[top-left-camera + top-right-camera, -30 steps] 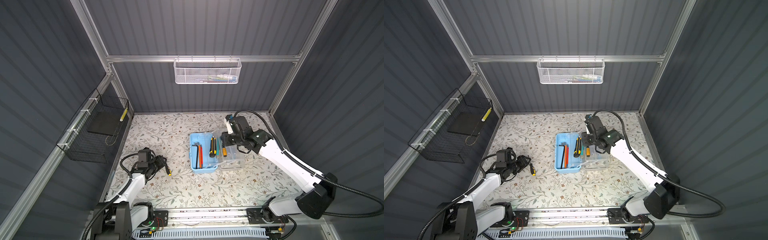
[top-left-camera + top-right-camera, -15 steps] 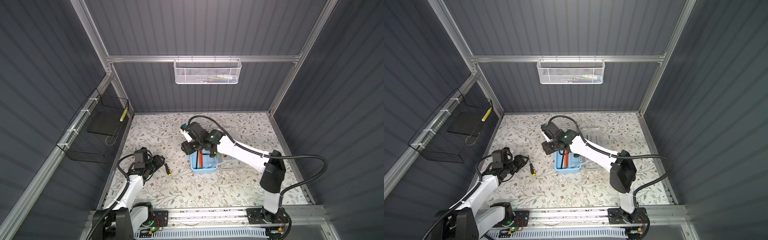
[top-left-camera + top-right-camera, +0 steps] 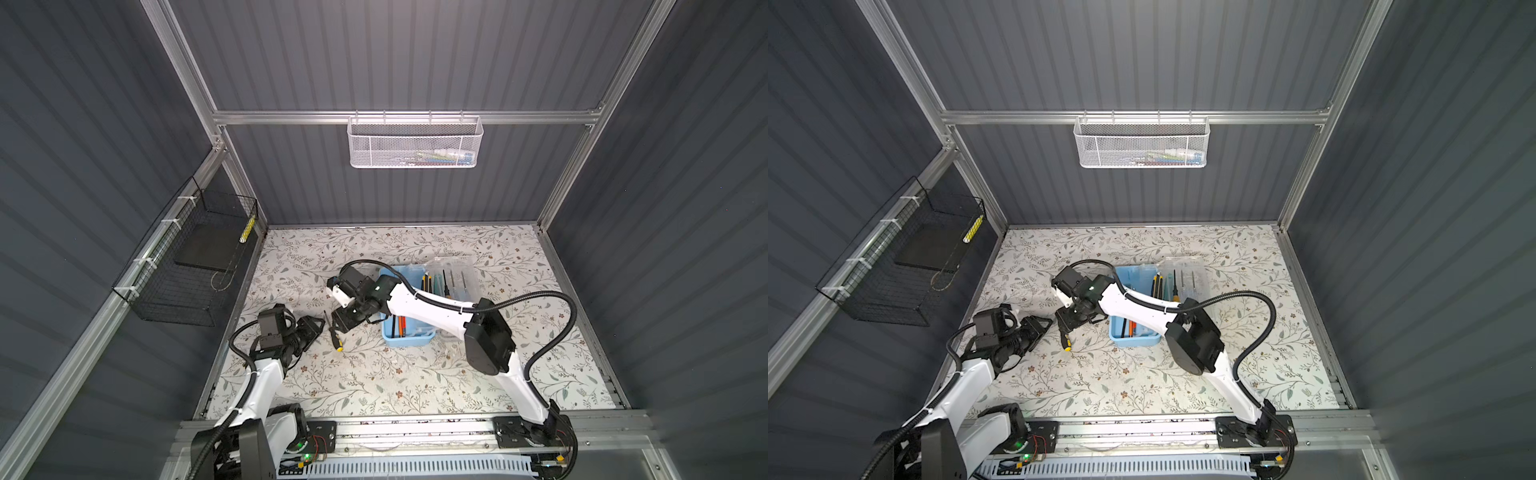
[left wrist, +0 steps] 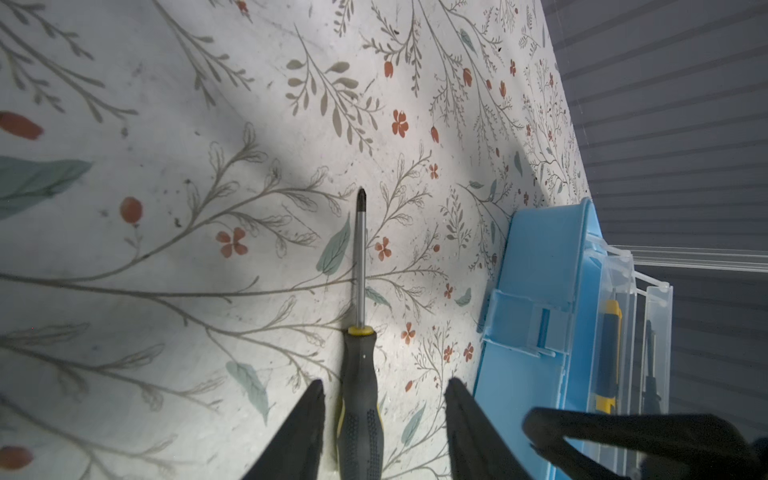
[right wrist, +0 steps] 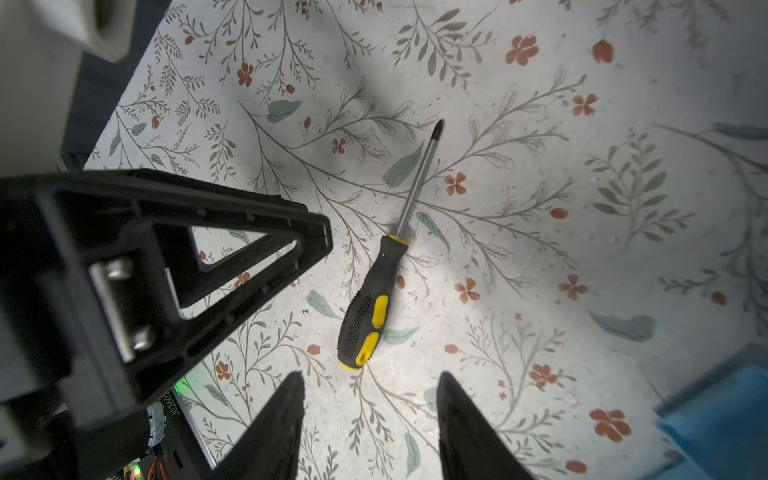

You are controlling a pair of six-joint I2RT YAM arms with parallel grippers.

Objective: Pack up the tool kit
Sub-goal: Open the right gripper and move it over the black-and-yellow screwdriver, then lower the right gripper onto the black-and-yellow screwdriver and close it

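screwdriver [image 4: 360,374] handle lies near the left gripper's [image 4: 385,381] parted jaws; right gripper [image 5: 370,374], also parted, hovers near its butt end.

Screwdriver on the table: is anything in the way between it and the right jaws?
No. Only bare table lies between the right gripper, jaws open, and the screwdriver. The left gripper is close by its handle, not in between.

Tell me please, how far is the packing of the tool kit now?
Done: several tools already lie in the light-blue plastic box. In hand: nothing; the left claw and right claw are both open near the yellow-black screwdriver, which lies on the floral table. Left: put this screwdriver in and shut the clear lid, now open.
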